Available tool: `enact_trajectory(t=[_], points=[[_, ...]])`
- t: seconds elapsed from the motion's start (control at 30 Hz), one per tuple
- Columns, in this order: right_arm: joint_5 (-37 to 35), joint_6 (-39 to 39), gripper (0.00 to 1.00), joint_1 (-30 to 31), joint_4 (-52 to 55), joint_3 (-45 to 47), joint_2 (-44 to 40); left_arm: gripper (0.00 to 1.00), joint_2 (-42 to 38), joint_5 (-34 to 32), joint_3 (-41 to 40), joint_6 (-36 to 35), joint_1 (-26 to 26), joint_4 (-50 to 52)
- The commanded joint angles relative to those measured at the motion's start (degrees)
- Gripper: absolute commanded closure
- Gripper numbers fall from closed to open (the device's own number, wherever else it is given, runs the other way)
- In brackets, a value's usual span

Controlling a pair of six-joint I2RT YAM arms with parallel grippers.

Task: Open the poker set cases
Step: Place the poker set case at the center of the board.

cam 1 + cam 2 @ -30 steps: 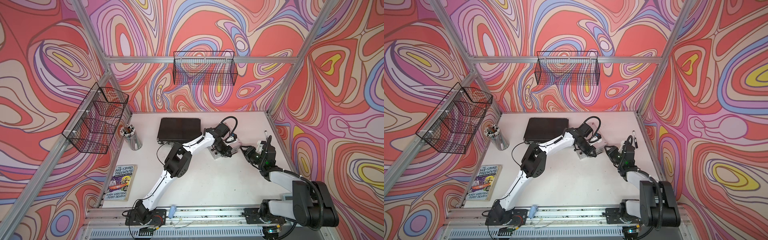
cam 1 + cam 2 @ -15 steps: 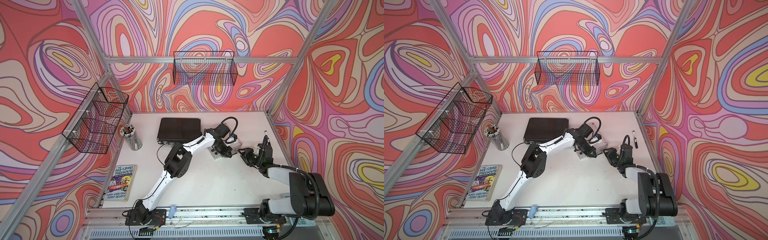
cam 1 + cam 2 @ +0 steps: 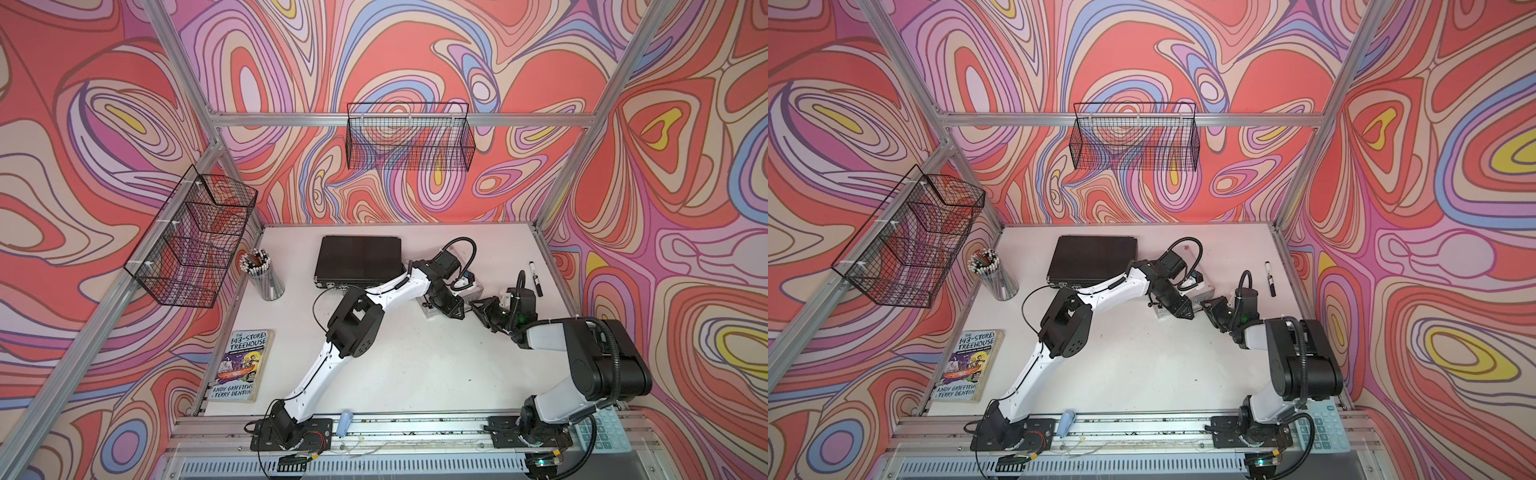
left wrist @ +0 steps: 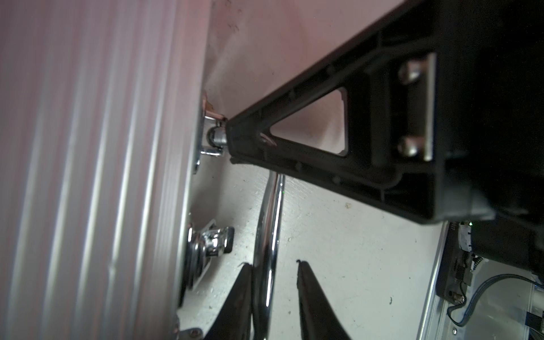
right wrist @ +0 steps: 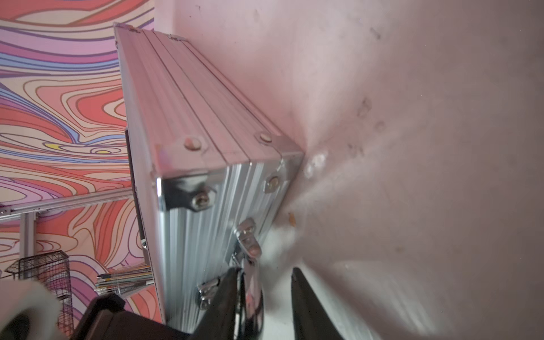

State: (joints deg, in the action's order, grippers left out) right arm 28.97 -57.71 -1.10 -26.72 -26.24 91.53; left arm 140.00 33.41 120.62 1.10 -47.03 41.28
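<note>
1. Right pincer (image 5: 265,273), jaws parted, is arriving at the silver case's (image 5: 188,123) latch (image 4: 213,138), right of centre.
2. Left pincer (image 4: 273,265) is slackening, jaws apart around its handle (image 4: 269,212).
3. Unlatching is starting; black case (image 3: 359,259) is lying shut, far centre.

**Odds and ends ring table (image 3: 415,374)**

A paperback book (image 3: 243,365) lies at the left edge, a cup of pencils (image 3: 262,274) behind it, a marker (image 3: 535,279) far right. A rear wire basket (image 3: 409,137) and a side wire basket (image 3: 193,237) hang above. What may be a calculator (image 3: 1327,430) sits front right.
</note>
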Motion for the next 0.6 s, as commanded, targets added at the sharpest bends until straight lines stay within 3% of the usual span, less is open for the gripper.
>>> enact_trajectory(t=[0.0, 0.13, 0.3, 0.57], points=[[-0.16, -0.82, 0.78, 0.75, -4.07, -1.11, 2.15, 0.66, -1.28, -0.39, -1.17, -0.56, 0.10, 0.29], [0.35, -1.48, 0.88, 1.10, -6.26, -1.01, 3.98, 0.60, -1.64, -0.76, -0.14, -0.39, 0.10, 1.58], [-0.53, -0.97, 1.00, 1.06, -5.76, -0.61, 4.75, 0.43, -3.99, -2.66, 0.80, -0.38, 0.10, 2.89], [-1.29, -1.81, 1.00, 1.04, -5.95, 0.18, 6.01, 0.31, -7.89, -9.01, 4.09, 2.91, 1.08, 5.81]])
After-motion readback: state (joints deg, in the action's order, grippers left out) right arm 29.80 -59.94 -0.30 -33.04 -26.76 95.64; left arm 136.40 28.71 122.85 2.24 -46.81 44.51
